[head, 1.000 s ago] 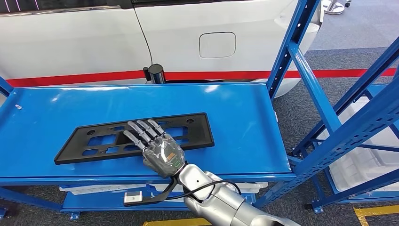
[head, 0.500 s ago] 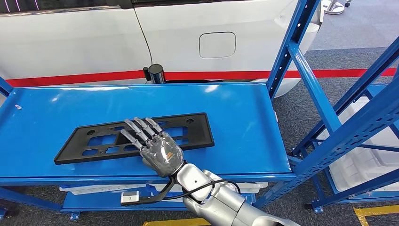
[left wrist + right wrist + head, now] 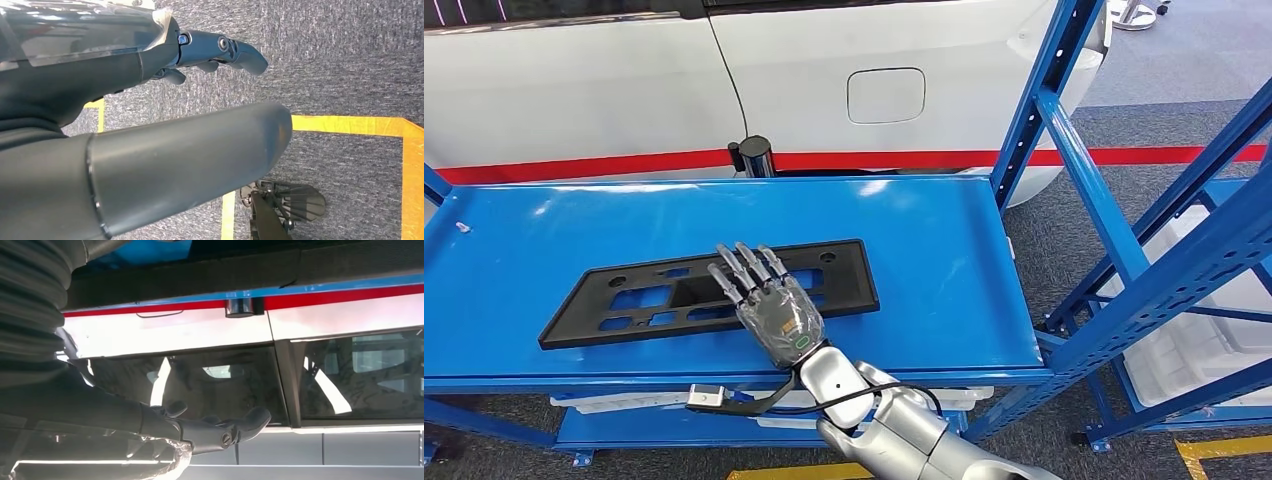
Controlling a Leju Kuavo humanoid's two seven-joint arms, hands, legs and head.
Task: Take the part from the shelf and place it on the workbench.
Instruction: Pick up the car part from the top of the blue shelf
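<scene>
The part is a flat black plate frame with several cutouts, lying on the blue shelf. My right hand hovers over the part's middle and near edge, fingers straight and spread, pointing away from me, holding nothing. In the right wrist view, the right hand's fingers stretch out empty, with the white car's side beyond them. My left hand hangs over grey carpet with its fingers extended and nothing in them.
A white car with a red stripe stands just behind the shelf. A blue shelf frame rises on the right, with a white bin low inside it. A small black cylinder stands at the shelf's far edge.
My right hand has shifted a little right and forward over the part, its fingers turning more upright. The part has not moved.
</scene>
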